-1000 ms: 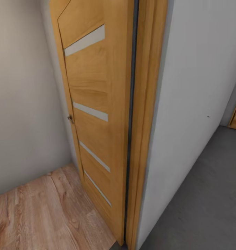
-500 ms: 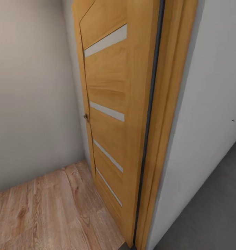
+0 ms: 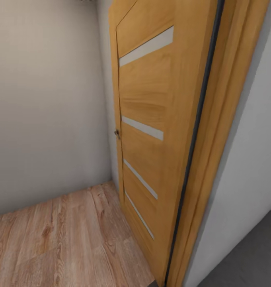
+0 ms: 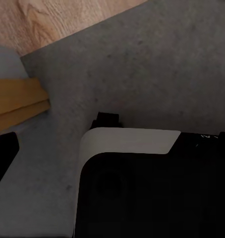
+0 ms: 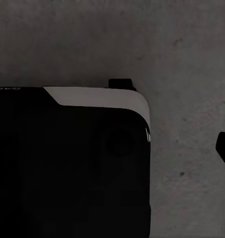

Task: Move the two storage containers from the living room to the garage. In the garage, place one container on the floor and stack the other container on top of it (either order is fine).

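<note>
The two storage containers are out of view. I face the edge of an open wooden door (image 3: pixel 151 119) with pale glass strips and its frame (image 3: pixel 219 139). Dark grey concrete floor (image 3: pixel 250 259) lies right of the frame, and light wood plank floor (image 3: pixel 63 239) lies left of it. Both wrist views look down on concrete floor (image 4: pixel 157 64) (image 5: pixel 157 39) and my own black-and-white base (image 4: pixel 142 188) (image 5: pixel 68 163). A dark finger (image 4: pixel 1 158) of the left gripper shows at that picture's edge, and one finger (image 5: pixel 224 151) of the right gripper likewise. I cannot tell how the jaws stand.
A plain grey-white wall (image 3: pixel 43 111) closes the corner behind the door, and another wall (image 3: pixel 254 159) runs right of the frame. The door carries a small knob (image 3: pixel 117 133). In the left wrist view the foot of the wooden frame (image 4: pixel 18 101) meets the concrete.
The whole picture has slid right, so the camera has turned left. More of the wood floor and left wall shows, and less of the grey floor.
</note>
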Robot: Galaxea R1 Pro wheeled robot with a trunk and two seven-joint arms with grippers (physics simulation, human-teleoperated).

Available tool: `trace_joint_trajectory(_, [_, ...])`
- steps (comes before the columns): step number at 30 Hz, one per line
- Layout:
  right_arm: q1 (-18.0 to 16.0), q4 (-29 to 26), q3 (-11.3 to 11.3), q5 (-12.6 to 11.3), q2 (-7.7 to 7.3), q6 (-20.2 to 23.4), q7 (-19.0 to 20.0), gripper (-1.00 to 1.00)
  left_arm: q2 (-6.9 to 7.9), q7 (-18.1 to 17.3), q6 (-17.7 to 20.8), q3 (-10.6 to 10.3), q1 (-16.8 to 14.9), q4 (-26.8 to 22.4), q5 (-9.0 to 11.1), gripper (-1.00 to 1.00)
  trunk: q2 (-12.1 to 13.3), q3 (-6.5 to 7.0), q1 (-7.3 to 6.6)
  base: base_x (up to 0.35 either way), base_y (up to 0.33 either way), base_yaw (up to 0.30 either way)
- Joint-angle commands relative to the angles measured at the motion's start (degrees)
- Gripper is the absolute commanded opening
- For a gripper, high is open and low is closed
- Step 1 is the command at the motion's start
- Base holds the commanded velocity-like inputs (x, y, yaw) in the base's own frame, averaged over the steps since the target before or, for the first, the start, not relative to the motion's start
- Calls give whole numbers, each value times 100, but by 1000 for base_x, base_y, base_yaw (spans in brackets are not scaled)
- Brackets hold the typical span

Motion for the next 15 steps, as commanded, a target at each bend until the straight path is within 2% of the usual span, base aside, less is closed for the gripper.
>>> trace_joint_trajectory(1, [-6,18,48,-52,5,-31,-4,100,-1,2,-19,-6,-5,7,59,100,-4,-6,0,0,0,274])
trace_joint_trajectory(15, [-6,20,50,-51,5,-31,-4,100,-1,2,-19,-6,-5,7,59,100,-4,-6,0,0,0,274])
